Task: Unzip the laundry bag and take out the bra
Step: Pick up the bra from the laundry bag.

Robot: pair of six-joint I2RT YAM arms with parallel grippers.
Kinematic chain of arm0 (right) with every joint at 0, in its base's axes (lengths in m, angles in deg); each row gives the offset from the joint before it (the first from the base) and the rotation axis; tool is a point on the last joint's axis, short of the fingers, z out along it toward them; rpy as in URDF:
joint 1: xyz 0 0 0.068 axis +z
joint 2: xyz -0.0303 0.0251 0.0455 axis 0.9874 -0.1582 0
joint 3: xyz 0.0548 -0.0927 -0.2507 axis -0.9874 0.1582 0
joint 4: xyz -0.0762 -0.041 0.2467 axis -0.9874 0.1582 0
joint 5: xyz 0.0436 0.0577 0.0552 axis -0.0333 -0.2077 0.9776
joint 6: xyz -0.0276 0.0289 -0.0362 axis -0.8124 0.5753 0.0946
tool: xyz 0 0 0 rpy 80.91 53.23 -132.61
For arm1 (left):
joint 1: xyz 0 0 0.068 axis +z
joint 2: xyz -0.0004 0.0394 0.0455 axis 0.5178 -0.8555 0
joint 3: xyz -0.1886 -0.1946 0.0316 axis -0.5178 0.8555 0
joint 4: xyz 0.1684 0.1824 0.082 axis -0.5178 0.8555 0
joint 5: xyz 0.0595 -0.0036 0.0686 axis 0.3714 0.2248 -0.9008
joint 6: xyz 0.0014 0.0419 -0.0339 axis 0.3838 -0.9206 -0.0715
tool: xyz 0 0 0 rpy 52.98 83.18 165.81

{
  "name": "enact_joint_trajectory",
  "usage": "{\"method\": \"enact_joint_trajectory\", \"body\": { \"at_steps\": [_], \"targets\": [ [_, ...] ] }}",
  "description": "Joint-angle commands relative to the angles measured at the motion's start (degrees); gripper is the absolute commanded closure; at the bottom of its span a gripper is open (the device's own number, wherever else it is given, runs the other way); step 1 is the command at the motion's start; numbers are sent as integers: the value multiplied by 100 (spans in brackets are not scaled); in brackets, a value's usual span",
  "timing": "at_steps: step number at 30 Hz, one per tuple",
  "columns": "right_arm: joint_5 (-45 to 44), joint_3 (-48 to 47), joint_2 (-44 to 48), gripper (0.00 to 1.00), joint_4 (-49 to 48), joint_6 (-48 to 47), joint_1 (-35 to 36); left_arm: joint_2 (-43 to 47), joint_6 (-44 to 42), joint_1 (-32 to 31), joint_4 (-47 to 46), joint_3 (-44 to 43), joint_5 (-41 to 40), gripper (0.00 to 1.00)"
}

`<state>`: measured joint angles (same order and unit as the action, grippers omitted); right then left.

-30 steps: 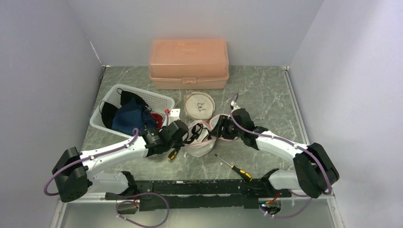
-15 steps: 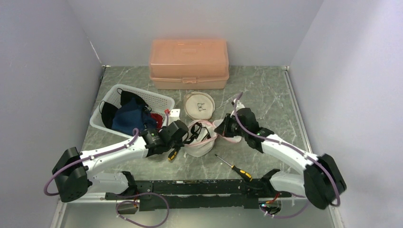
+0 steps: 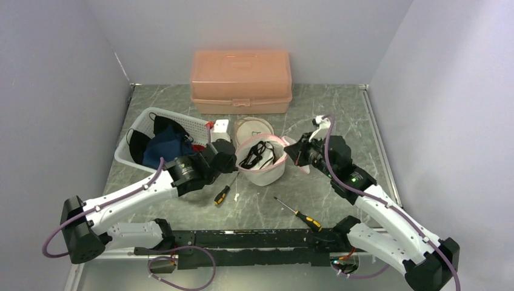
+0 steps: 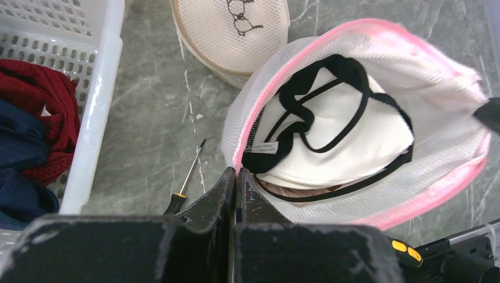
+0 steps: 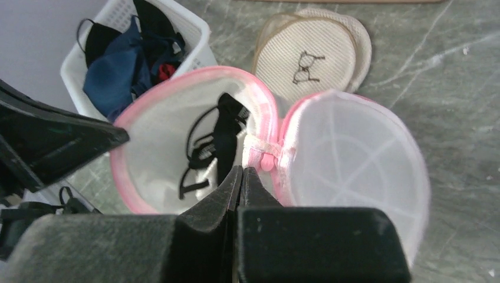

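Observation:
The laundry bag [image 3: 262, 174] is a round white mesh pouch with a pink rim, unzipped and hanging mouth-up between my two grippers. Its lid flap [image 5: 354, 177] falls open to the right. The bra [image 4: 354, 138] is white with black straps and lies inside the bag, where the top view [image 3: 257, 154] and the right wrist view [image 5: 227, 135] also show it. My left gripper [image 4: 236, 173] is shut on the pink rim at the bag's left side [image 3: 235, 162]. My right gripper [image 5: 242, 170] is shut on the rim by the flap's hinge [image 3: 290, 153].
A white basket [image 3: 203, 125] of dark clothes stands at the left, and a salmon lidded box [image 3: 241, 80] at the back. A second round mesh bag [image 3: 251, 127] lies behind the held one. Two screwdrivers [image 3: 222, 194] [image 3: 298, 214] lie on the marble table near the arms.
My right gripper has shut on the bag's rim. Both arms have risen and moved away from the bases, lifting the bag and spreading its mouth wider. The small white block sits farther back.

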<state>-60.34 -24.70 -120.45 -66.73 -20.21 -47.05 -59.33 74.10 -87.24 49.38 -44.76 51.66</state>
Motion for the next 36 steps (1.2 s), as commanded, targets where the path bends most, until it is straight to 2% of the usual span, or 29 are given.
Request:
{"method": "enact_joint_trajectory", "body": {
  "at_steps": [1,7,12,13,15,17,19,23,28,36],
  "targets": [
    [-257,544,111,100,-52,-65,44,0,5,9,-127,284,-151,97],
    [-283,1754,269,100,-537,377,55,-577,632,13,60,861,143,97],
    [-275,1920,344,100,-496,462,135,-529,814,8,-104,1234,344,97],
    [-345,1893,383,95,-395,480,148,-487,809,14,-94,1232,359,97],
    [-557,1799,525,68,-158,511,149,-406,725,9,-115,1212,407,97],
    [-746,1667,713,46,66,551,155,-331,655,2,-166,1193,460,97],
    [-897,1483,873,36,314,602,157,-276,600,0,-227,1177,516,97],
    [-571,948,898,33,624,772,149,-243,535,2,-355,1150,635,97],
    [212,340,334,33,774,1039,183,-259,468,2,-688,1136,851,97],
    [109,-69,-560,33,939,1031,242,-437,390,6,-848,1018,968,97]
  ]
}}
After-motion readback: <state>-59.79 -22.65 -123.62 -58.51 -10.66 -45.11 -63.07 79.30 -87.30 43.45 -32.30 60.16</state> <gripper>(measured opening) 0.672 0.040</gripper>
